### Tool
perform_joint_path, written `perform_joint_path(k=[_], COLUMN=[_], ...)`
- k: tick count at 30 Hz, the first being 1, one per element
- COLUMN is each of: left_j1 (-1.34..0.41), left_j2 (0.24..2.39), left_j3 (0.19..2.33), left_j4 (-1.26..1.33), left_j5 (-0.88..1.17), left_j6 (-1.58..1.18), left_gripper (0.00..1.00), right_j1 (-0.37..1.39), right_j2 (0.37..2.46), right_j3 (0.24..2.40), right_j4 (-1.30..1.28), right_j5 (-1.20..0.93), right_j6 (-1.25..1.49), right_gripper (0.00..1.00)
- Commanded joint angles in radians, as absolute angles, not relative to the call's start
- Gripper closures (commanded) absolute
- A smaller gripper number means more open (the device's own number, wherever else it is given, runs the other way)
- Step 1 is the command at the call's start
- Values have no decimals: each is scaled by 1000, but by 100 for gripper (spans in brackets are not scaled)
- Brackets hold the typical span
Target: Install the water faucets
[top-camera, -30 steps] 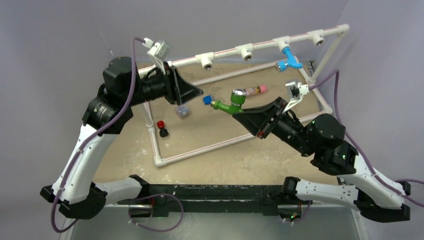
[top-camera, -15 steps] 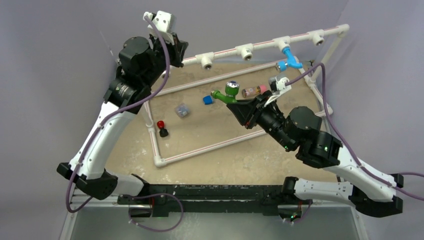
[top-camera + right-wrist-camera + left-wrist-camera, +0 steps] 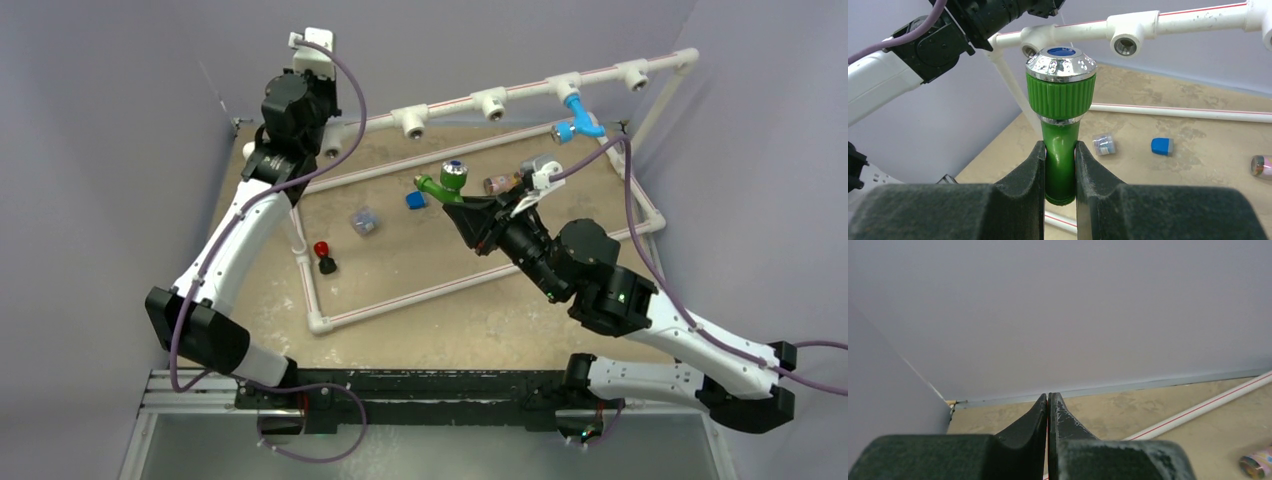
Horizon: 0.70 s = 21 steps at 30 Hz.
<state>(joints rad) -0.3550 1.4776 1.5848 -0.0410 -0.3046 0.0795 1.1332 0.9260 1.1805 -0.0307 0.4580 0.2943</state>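
My right gripper (image 3: 1060, 145) is shut on the bright green faucet (image 3: 1060, 100), clamping its stem below the ribbed collar, with the silvery cap pointing up. From above, the green faucet (image 3: 445, 185) hangs over the middle of the sandy table, short of the white top rail's T-fittings (image 3: 412, 122). The light blue faucet (image 3: 580, 115) sits under a T-fitting at the rail's right end. My left gripper (image 3: 1048, 396) is shut on nothing and is raised at the back left, facing the far wall.
A white pipe frame (image 3: 400, 300) lies on the table. Inside it are a pink-capped brown cylinder (image 3: 505, 182), a blue cap (image 3: 416, 200), a small clear roll (image 3: 364, 221) and a red knob (image 3: 322, 250) by a black piece. Walls stand close at the back and sides.
My left gripper has shut and its arm has swung up toward the back-left corner. My right arm has carried the green faucet left and toward the back rail.
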Motion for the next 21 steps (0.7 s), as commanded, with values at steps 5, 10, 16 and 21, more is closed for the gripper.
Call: perform_joint_path(k=[5, 10, 16, 21], left_j1=[-291, -279, -278, -278], left_j2=[1474, 1465, 1470, 1468], left_j3=[1501, 1454, 1408, 1367], left_j4=[82, 32, -67, -101], left_j5=[-367, -354, -371, -366], left_j6=[111, 45, -27, -63], left_gripper=[100, 100, 100, 100], right_j1=[1136, 1136, 1136, 1137], right_j2=[949, 959, 973, 1004], right_j3=[1140, 1080, 995, 940], right_j4=[132, 268, 460, 617], right_j5=[553, 612, 670, 707], right_j6=[216, 105, -53, -129], right_gripper=[100, 100, 100, 100])
